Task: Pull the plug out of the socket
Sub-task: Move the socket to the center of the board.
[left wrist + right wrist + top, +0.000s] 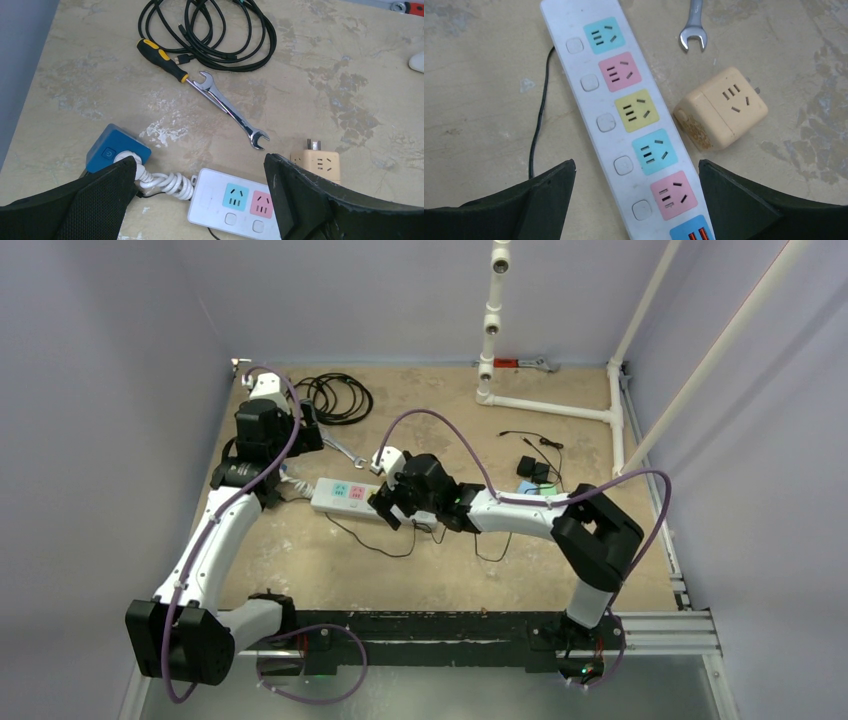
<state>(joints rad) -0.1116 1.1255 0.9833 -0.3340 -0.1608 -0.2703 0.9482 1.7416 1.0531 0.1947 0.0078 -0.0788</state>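
Observation:
A white power strip (345,494) with coloured sockets lies across the table's middle; all its sockets that I can see are empty (634,112). Its coiled white cord (167,184) ends in a white plug (122,159) seated in a blue socket box (112,147). A beige cube adapter (719,107) lies loose beside the strip, also in the left wrist view (320,165). My left gripper (200,165) is open above the strip's cord end (215,200). My right gripper (636,165) is open, straddling the strip's pink and light blue sockets from above.
A wrench (230,107) and a yellow-black screwdriver (160,57) lie behind the strip. A black cable coil (335,397) lies at the back left. A white pipe frame (545,405) stands at the back right. Small black adapters (535,472) lie to the right. A thin black wire (539,115) runs beside the strip.

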